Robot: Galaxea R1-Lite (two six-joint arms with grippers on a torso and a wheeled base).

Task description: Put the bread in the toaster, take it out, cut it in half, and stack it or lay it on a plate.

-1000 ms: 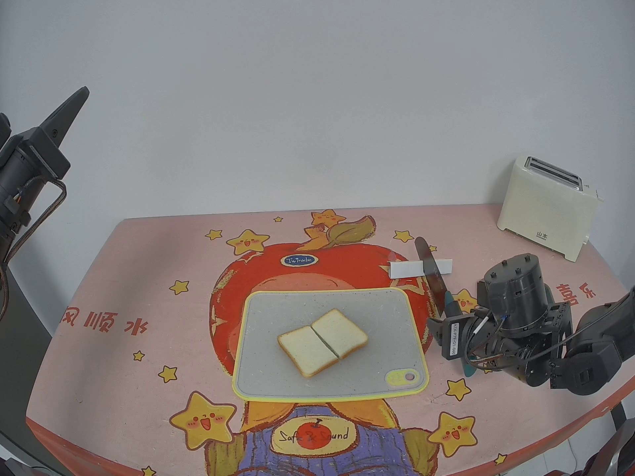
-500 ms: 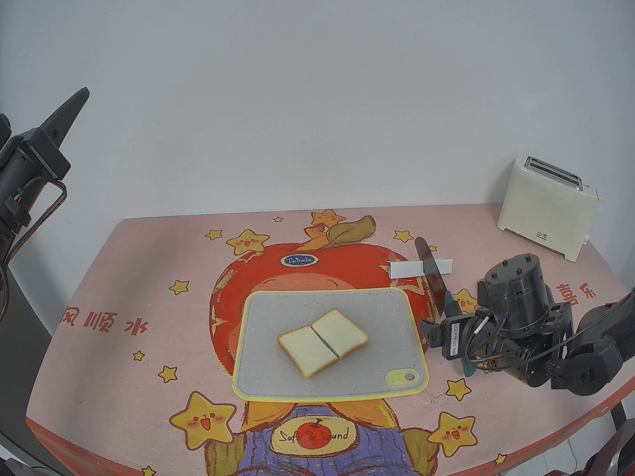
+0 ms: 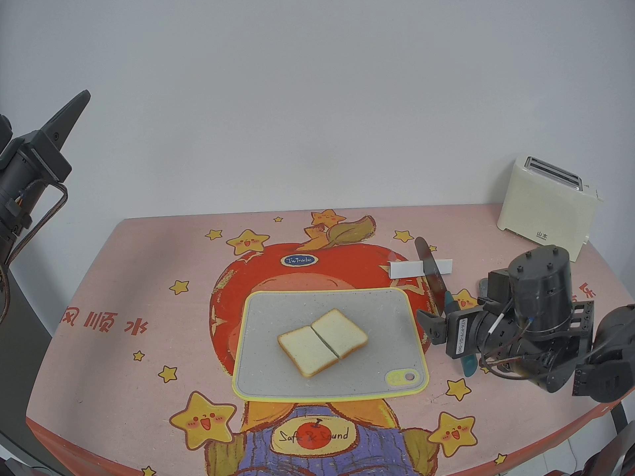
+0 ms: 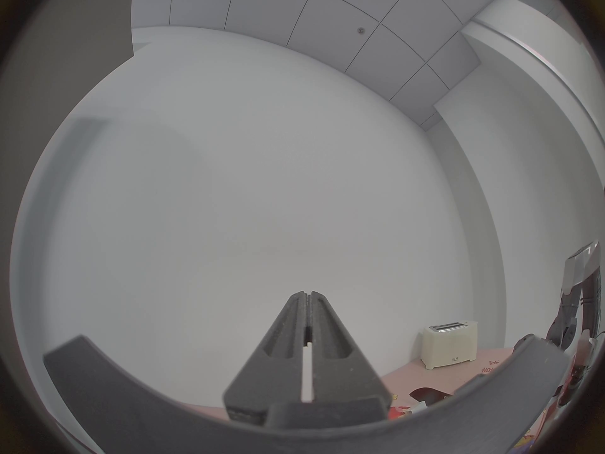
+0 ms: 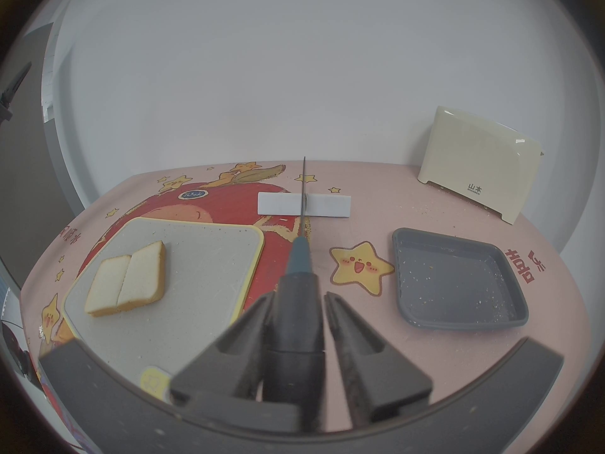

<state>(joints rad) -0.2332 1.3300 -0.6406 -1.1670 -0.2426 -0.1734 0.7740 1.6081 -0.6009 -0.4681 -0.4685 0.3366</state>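
The slice of pale toasted bread lies in two halves, side by side and touching, near the middle of the grey, yellow-rimmed cutting board. It has not shifted over the last second. The cut looks finished, so what remains is moving the halves to the plate.

Just right of the board, the teal-handled kitchen knife has also kept its place. Its blade is propped across a small white rectangular block and its handle points back towards the robot.

The change is at the right gripper. A second ago its fingers were drawn in around the handle. Now one finger reaches further towards the board's edge, and the wrist has lifted and swung a little outward. In the right wrist view the fingers stand either side of the handle, wide open, and do not look clamped on it. I read this as the knife just let go on its rest, freeing the arm for the bread.

The right arm sits low over the desk, forearm coming in from the right edge and wrist pointing along the knife towards the wall. The dark grey square plate lies just right of the knife. The cream-white toaster stands beyond it in the far right corner.

The left gripper is held high off the desk's left side, well away from the bread. Its fingers are pressed together on nothing and point up towards the wall.
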